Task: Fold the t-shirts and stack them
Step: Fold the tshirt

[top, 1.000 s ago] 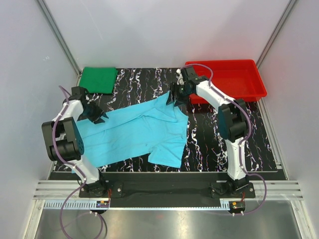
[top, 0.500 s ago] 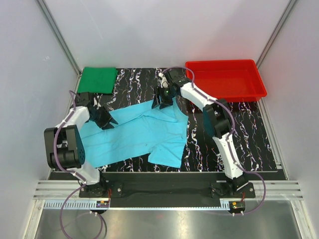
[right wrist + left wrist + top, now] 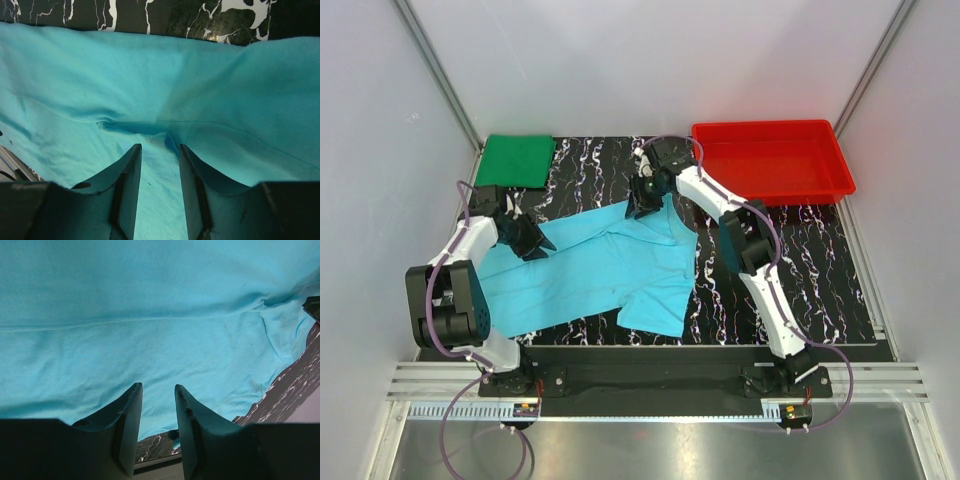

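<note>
The light cyan-blue t-shirt (image 3: 610, 265) lies spread and rumpled across the middle of the table, one sleeve folded over its front right part. The dark green t-shirt (image 3: 518, 158) rests folded at the back left corner. My left gripper (image 3: 532, 240) sits low over the cyan shirt's left portion. In its wrist view the left gripper (image 3: 157, 386) is open, cyan cloth (image 3: 150, 315) beyond the tips and nothing pinched. My right gripper (image 3: 642, 205) is at the shirt's far edge. It stands open (image 3: 159, 146) over a crease in the cloth (image 3: 150, 80).
A red plastic tray (image 3: 770, 126) stands at the back right, close behind the right arm's forearm. The black marbled tabletop (image 3: 770, 270) shows to the right of the shirt. White walls enclose the table on three sides.
The right gripper has swung left from beside the tray to the shirt's far edge, and its jaws have narrowed. The left gripper has shifted a little right onto the shirt.
</note>
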Robot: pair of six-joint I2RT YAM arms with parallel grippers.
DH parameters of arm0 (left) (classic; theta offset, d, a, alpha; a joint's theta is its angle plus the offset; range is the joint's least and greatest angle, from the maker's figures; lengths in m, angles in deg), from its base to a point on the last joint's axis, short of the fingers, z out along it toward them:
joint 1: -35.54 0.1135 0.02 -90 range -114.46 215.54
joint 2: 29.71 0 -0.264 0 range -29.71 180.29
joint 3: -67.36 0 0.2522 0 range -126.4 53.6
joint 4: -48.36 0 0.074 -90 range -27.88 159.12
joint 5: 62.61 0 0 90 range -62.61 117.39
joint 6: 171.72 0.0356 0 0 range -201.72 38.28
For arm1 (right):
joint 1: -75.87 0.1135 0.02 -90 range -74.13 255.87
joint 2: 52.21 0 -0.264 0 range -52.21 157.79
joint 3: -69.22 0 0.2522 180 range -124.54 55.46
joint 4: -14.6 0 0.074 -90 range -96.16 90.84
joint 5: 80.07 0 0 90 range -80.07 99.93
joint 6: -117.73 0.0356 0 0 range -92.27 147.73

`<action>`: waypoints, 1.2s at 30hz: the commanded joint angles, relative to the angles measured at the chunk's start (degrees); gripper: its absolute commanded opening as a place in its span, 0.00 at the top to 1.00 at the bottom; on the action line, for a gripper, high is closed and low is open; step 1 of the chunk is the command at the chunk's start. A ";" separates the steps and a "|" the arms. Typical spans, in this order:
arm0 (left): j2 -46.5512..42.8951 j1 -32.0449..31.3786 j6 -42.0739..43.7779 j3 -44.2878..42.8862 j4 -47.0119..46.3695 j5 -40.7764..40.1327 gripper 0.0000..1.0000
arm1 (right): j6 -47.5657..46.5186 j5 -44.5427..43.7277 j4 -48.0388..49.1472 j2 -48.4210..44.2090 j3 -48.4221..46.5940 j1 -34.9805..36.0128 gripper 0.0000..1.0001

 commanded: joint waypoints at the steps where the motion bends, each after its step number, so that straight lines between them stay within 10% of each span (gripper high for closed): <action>1: -1.37 0.16 1.58 -0.69 0.03 1.78 0.62 | -0.03 -0.33 -0.82 1.04 -2.80 1.44 0.59; 10: -1.37 0.25 2.29 -2.09 0.91 0.55 0.62 | 0.32 -0.51 -2.14 1.83 -4.56 1.53 0.70; 17: -0.32 0.34 2.38 -3.41 1.00 0.02 0.62 | 2.16 -3.58 -5.48 -2.56 -3.68 1.80 1.00; 32: 1.62 4.29 3.08 -4.64 1.53 -2.17 0.62 | 16.31 3.61 -5.48 -10.12 6.08 5.31 0.98; 36: 2.67 4.82 2.73 -5.43 1.70 -2.53 0.62 | 19.56 7.92 -5.04 -13.45 10.64 8.56 0.76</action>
